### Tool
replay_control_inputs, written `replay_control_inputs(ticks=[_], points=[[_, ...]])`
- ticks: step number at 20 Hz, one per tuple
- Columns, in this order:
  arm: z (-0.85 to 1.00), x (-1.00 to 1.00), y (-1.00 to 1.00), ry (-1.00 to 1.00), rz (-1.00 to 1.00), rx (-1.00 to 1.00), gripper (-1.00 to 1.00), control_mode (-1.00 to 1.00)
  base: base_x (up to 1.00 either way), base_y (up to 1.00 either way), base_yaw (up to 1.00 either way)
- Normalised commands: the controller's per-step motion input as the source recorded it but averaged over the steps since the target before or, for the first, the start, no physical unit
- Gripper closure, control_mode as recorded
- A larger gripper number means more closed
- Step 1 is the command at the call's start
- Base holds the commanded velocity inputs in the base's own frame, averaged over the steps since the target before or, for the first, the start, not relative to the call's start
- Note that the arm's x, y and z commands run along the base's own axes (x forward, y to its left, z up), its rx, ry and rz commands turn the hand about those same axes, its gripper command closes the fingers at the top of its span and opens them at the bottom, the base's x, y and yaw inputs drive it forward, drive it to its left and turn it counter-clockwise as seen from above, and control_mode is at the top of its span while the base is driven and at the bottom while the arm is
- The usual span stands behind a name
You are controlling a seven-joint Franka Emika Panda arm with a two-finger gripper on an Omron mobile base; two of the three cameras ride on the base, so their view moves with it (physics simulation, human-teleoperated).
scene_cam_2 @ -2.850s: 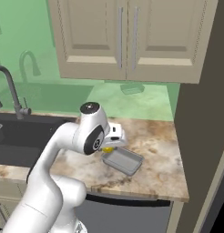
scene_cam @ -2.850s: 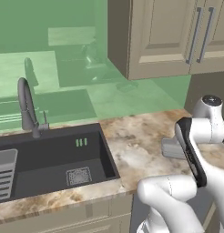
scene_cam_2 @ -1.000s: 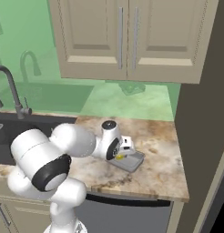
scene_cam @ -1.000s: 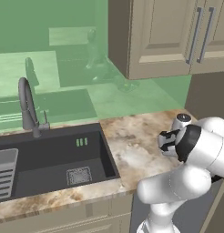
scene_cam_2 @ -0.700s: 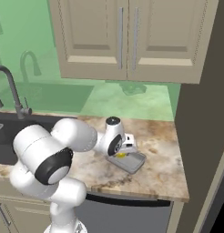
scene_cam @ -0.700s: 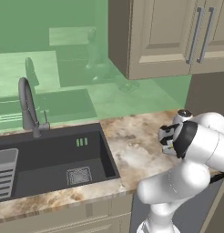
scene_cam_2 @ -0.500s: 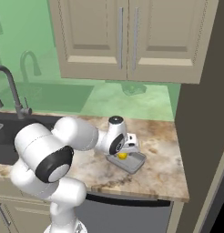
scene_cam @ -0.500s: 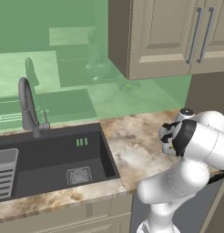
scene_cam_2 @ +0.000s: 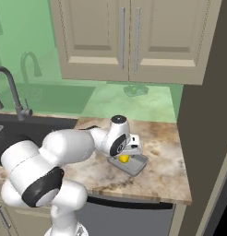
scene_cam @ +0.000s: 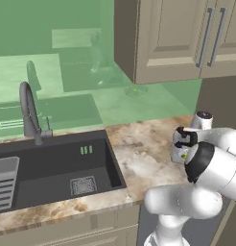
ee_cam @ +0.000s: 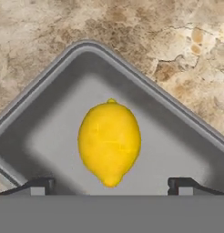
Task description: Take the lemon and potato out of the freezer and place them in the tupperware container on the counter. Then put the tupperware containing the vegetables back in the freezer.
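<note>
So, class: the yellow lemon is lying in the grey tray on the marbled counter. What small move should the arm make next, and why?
Probably lift the gripper straight up, clear of the shallow grey tray. The bright yellow lemon lies loose on the tray floor, the fingertips stand wide on either side without touching it, and no potato is in the tray yet.

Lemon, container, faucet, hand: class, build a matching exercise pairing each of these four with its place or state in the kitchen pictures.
Things:
1. lemon
2. tupperware container
3. faucet
4. hand

Places or states:
A. stands behind the sink
B. open, above the tray
C. lies inside the grey tray
D. sits on the marbled counter

Pairs: 1-C, 2-D, 3-A, 4-B
</note>
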Motion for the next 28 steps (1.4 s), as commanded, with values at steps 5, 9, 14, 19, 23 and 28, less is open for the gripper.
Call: replay_control_inputs(ticks=[5,9,14,19,23,28], points=[[1.00,-0.51,0.01,-0.08,0.00,0.03,-1.00,-1.00,0.00,0.00,0.00],[1.00,-0.68,0.18,-0.09,0.00,0.00,-1.00,-1.00,0.00,0.00,0.00],[1.00,-0.95,0.49,-0.09,-0.02,0.01,-1.00,-1.00,0.00,0.00,0.00],[1.00,-0.99,0.82,-0.16,-0.06,0.00,-1.00,-1.00,0.00,0.00,0.00],[1.00,-0.67,1.00,-0.10,-0.01,0.00,-1.00,-1.00,0.00,0.00,0.00],[0.96,-0.63,0.72,-0.11,-0.01,0.02,-1.00,-1.00,0.00,0.00,0.00]])
